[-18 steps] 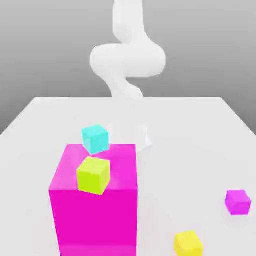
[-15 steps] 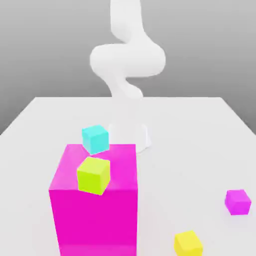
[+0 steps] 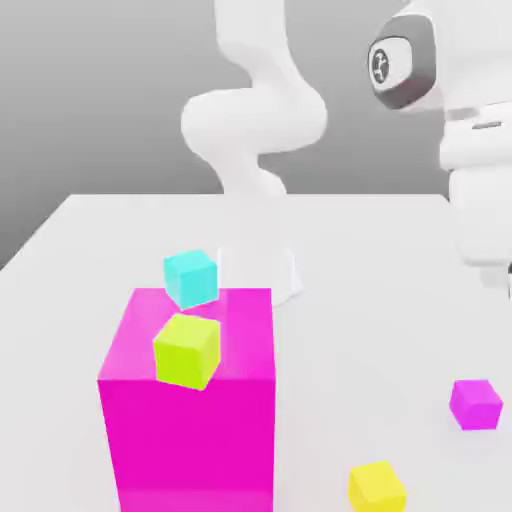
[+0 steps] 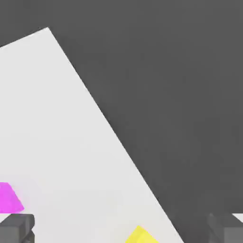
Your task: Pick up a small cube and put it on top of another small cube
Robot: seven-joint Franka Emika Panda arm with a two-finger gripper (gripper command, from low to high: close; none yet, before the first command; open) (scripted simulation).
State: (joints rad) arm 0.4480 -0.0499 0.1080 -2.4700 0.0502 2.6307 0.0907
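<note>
The arm has swung in over the table's edge.

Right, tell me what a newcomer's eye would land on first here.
Probably the big magenta block, toward the exterior view's left, with a lime cube and a cyan cube seen against its top. Next, perhaps, the white arm rising behind it.

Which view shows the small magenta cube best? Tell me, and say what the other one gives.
The exterior view: the small magenta cube appears whole there, on the table, with several faces visible. The hand view gives just part of it, cut off by the picture's edge.
</note>
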